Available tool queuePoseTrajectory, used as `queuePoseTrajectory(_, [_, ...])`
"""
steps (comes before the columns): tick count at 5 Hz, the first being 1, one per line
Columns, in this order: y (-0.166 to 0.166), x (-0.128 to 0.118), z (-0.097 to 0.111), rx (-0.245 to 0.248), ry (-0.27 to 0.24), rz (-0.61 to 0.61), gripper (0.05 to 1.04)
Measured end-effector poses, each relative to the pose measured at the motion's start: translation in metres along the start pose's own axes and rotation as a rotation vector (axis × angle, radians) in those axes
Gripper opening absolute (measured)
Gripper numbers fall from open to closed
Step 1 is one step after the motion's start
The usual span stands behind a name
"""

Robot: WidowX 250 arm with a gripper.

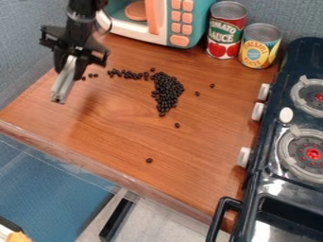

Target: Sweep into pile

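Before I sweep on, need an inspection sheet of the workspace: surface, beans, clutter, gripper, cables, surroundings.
Surface: wood counter, beans lying directly on it; no spill or damage seen.
Beans: dark heap right of the gripper; thin trail runs from it toward the gripper; strays to its right and toward the front edge.
Clutter: red can, yellow can and toy microwave at the back.
Gripper: over the counter's left side, partly open and empty.
Cables: thin dark loop beside the arm.
Surroundings: stove along the right, gray-blue wall behind.
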State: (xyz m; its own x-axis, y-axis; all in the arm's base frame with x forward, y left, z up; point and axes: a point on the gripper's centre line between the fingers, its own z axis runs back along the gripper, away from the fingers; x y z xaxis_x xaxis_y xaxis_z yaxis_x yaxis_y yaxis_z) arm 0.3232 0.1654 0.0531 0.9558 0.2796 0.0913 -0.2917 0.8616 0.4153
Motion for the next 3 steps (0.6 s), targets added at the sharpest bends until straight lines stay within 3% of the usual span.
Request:
queuePoseTrajectory(1, [0.01, 0.013, -0.015, 0.119, -0.063, -0.026, 0.368])
queuePoseTrajectory(3, [0.006, 0.033, -0.019, 0.119, -0.068, -0.044, 0.368])
